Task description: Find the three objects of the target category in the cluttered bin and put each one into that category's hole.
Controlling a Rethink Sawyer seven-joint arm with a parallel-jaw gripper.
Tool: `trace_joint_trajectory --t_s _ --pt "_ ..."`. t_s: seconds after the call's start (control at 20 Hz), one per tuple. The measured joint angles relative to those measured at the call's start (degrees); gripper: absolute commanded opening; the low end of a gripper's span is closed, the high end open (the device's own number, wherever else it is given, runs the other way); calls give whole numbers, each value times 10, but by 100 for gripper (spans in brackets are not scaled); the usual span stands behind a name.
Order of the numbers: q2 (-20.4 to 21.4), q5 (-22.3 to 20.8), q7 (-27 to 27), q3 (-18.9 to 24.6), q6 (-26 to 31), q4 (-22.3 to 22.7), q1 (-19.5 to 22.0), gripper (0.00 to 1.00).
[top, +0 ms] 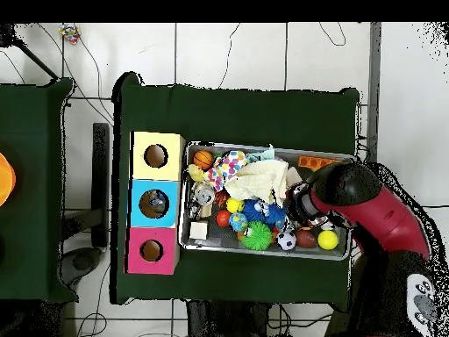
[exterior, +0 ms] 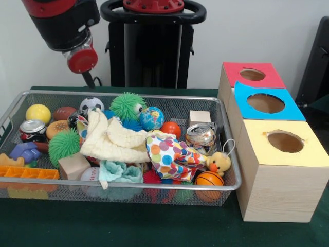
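Note:
A wire bin (exterior: pixel 230 154) holds a jumble of toys: a yellow ball (exterior: pixel 38 113), a soccer ball (exterior: pixel 91 104), a green spiky ball (exterior: pixel 127 105), a globe ball (exterior: pixel 151 118), a basketball (exterior: pixel 209 179), two crushed cans (exterior: pixel 200 135) (exterior: pixel 33 128), wooden blocks (exterior: pixel 199 117) and cloths (exterior: pixel 114 141). To its right stand three boxes with round holes: red (exterior: pixel 252 75), blue (exterior: pixel 266 103), yellow (exterior: pixel 285 141). My gripper (exterior: pixel 88 77) hangs above the bin's far left corner, mostly hidden by the arm's end (top: pixel 346 189). Nothing shows in it.
A polka-dot cloth (exterior: pixel 169 157), a duck toy (exterior: pixel 220 163), an orange grid piece (exterior: pixel 28 173) and a purple toy (exterior: pixel 25 152) crowd the bin's front. In the overhead view the arm covers the bin's right end (top: pixel 338 250). Green cloth (exterior: pixel 128 226) covers the table.

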State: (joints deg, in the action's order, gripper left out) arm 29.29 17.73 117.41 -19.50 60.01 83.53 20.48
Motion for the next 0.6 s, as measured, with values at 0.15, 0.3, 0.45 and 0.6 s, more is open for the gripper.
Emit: trace_joint_trajectory --t_s 0.15,0.3,0.45,0.6 --pt "6 0 0 -8 0 0 0 0" --pt "1 -4 0 -8 0 -7 2 0" --pt "-19 -17 0 -8 -12 -33 7 0" --pt "-43 -30 0 -6 -46 -70 16 0"
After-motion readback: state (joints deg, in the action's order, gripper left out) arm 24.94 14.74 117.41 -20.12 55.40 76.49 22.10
